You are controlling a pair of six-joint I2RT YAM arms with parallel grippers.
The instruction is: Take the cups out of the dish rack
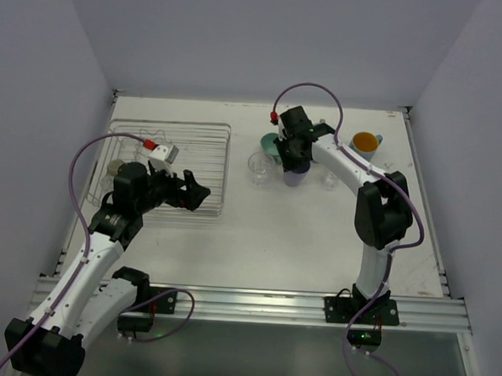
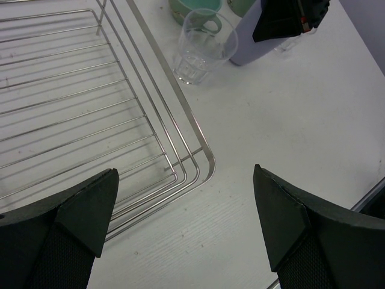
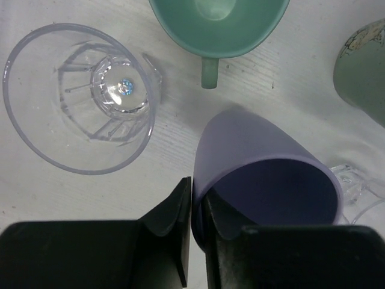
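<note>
The silver wire dish rack (image 1: 205,139) lies at the left of the table, and its corner (image 2: 201,150) fills the left wrist view. My left gripper (image 1: 196,193) (image 2: 183,171) hangs open above that near right corner, holding nothing. My right gripper (image 1: 294,161) (image 3: 195,189) is shut on the wall of a lavender cup (image 3: 258,150) (image 1: 294,177), one finger inside the rim and one outside. The cup's base is on the table. Next to it stand a clear glass (image 3: 78,96) (image 1: 258,166) and a mint-green mug (image 3: 216,24) (image 1: 271,144).
A blue mug with an orange inside (image 1: 366,143) stands at the back right. A second clear glass (image 1: 330,179) (image 3: 356,186) and another mint-green mug (image 3: 364,66) sit to the right of the lavender cup. A pale object (image 1: 113,171) lies at the rack's left end, partly hidden by my left arm.
</note>
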